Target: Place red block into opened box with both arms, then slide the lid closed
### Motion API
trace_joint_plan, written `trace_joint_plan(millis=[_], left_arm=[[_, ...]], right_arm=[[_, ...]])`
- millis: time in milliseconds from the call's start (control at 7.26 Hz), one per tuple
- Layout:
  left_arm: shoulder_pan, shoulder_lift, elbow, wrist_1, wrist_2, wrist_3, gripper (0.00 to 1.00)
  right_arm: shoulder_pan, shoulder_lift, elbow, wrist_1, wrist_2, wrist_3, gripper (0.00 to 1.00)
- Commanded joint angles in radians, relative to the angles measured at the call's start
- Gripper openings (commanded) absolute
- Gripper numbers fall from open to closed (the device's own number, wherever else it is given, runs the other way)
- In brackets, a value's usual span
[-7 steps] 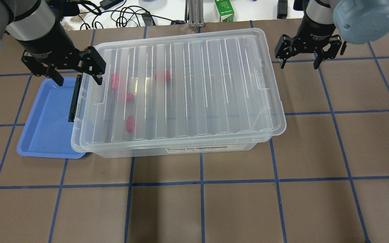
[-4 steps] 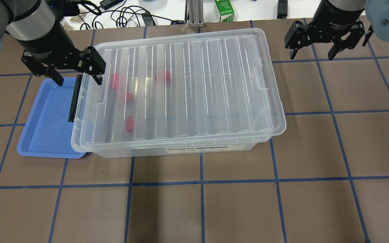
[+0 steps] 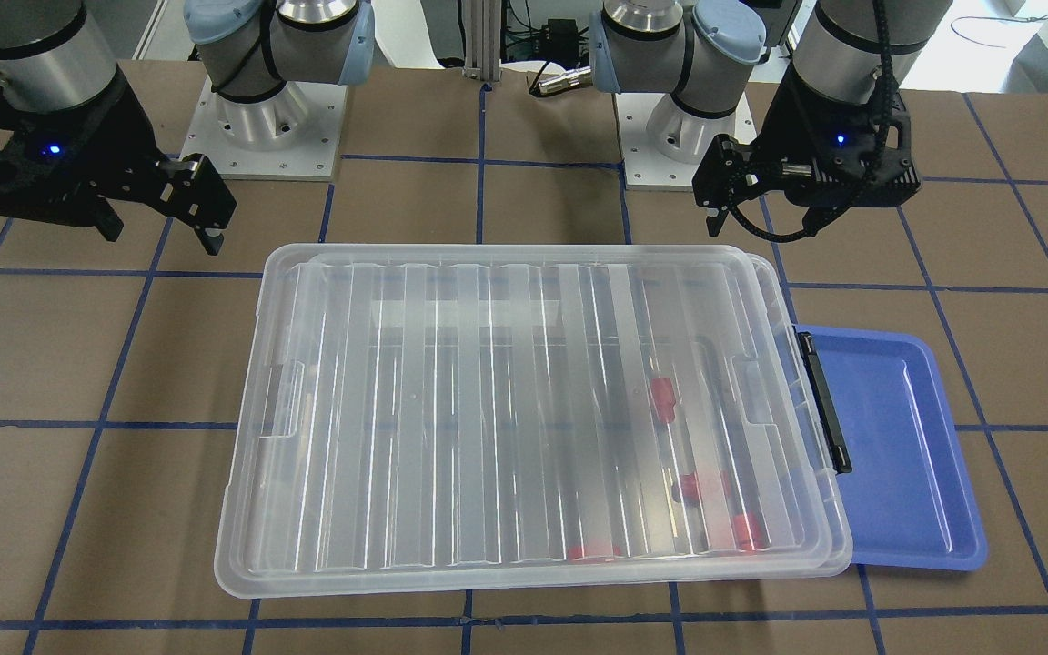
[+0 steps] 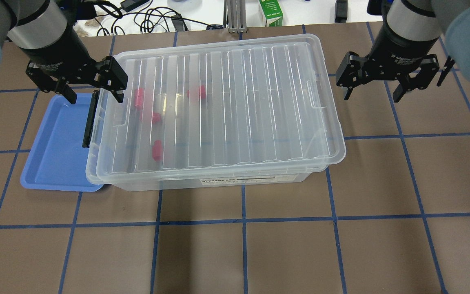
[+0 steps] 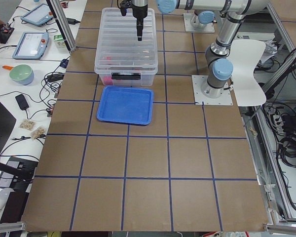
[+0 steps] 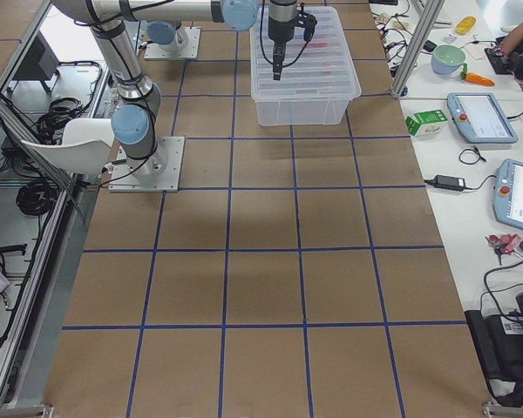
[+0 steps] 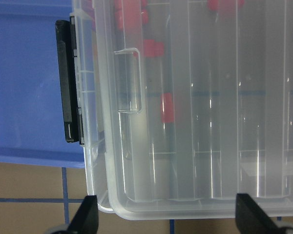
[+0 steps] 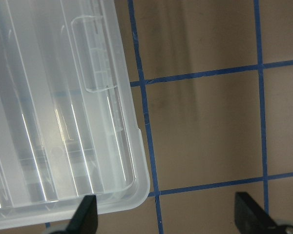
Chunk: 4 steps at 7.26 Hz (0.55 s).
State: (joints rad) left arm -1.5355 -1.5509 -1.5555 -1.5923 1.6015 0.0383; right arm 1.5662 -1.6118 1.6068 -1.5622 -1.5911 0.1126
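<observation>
Red blocks (image 4: 156, 150) inside, lid (image 4: 239, 102) nearly home; left tool (image 4: 95, 97) and right tool (image 4: 371, 97), both released, likely must nudge it toward 9 o'clock.

Ribbed lid (image 4: 227, 110) seemingly askew atop box (image 4: 145, 183)

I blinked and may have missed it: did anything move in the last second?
The right pincer swung outward, away from the box, then came back closer, ending open beside the right end of the lid. It gripped nothing. Box, lid, left pincer, red blocks and blue tray stayed put.
</observation>
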Motion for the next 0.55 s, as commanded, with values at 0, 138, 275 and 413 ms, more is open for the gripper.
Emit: trace_joint_plan(millis=[0,138,275,413], left_arm=[[0.0,0.0,0.0,0.0,0.0,0.0,1.0],[0.0,0.0,0.0,0.002,-0.002,0.002,1.0],[0.0,-0.005,0.002,0.002,-0.014,0.002,1.0],[-0.009,-0.015,0.006,0.0,0.001,0.002,1.0]], right_arm=[[0.018,-0.014,0.004,-0.021,0.008,0.004,1.0],[0.006,-0.013,0.002,-0.038,0.014,0.001,1.0],[-0.003,-0.016,-0.004,-0.036,0.011,-0.007,1.0],[-0.006,-0.014,-0.005,-0.036,0.013,-0.023,1.0]])
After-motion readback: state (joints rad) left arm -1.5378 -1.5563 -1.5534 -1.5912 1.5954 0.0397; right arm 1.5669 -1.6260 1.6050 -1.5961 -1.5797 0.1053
